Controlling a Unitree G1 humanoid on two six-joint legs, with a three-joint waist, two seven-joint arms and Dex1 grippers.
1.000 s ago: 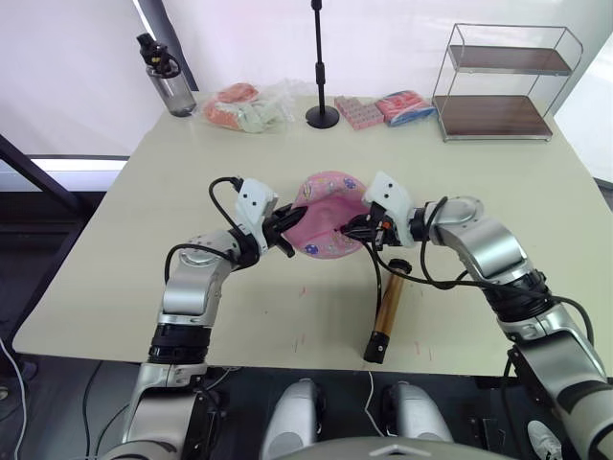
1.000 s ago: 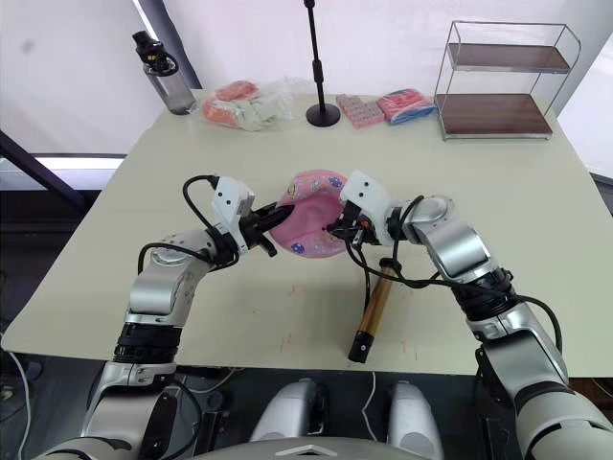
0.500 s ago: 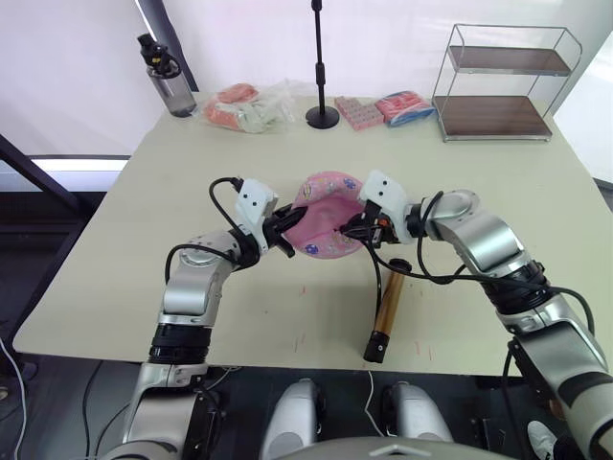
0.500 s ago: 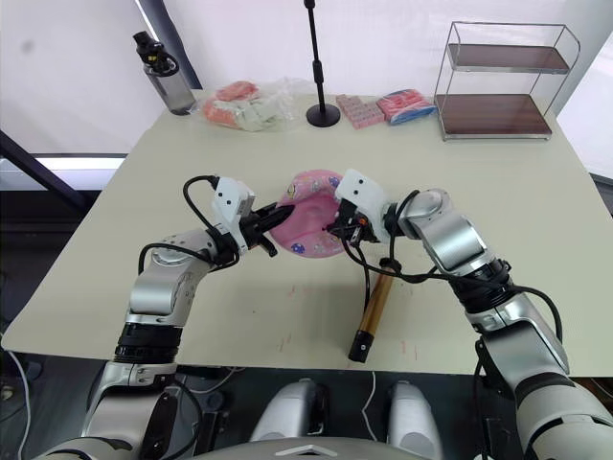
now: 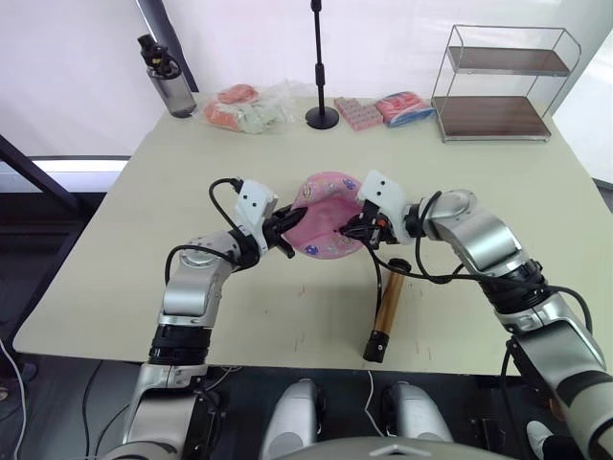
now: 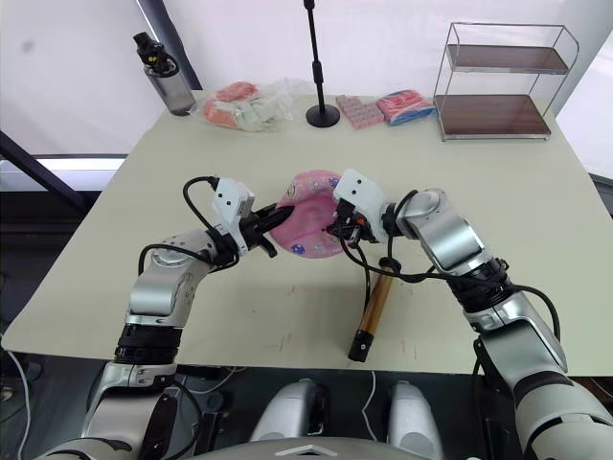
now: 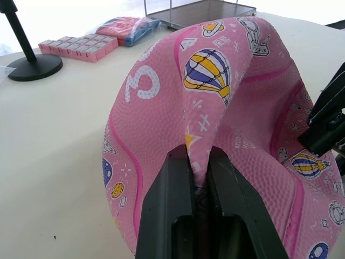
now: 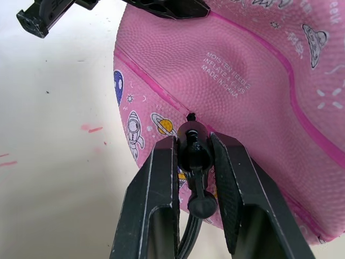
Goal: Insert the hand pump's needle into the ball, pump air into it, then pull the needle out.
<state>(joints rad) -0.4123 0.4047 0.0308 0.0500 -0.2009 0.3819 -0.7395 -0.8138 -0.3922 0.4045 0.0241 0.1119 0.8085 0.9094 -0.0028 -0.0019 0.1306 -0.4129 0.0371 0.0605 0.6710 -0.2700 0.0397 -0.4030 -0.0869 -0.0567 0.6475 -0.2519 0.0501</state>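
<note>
A pink ball [image 5: 330, 218], deflated and folded, is held up above mid-table. My left gripper [image 5: 290, 231] is shut on a raised fold of the ball [image 7: 215, 91], seen close in the left wrist view. At the ball's right side, my right gripper [image 8: 193, 139] is shut on the needle's black fitting [image 8: 195, 157]. The fitting's tip presses against the ball's skin [image 8: 259, 91], and the silvery pin itself is hidden. The hand pump [image 5: 388, 305] lies on the table in front of the ball. Its black hose [image 5: 375, 273] runs up to the fitting.
Along the table's far edge stand a dark water bottle [image 5: 168, 81], a plastic bag [image 5: 249, 107] of pink items, a black stand [image 5: 321, 77], two pink packages [image 5: 356, 112] and a wire shelf [image 5: 503, 81]. The table's front edge [image 5: 287, 359] is just beyond the pump.
My right gripper has stayed in place, with the fitting in it. The left gripper, ball and pump have stayed put.
</note>
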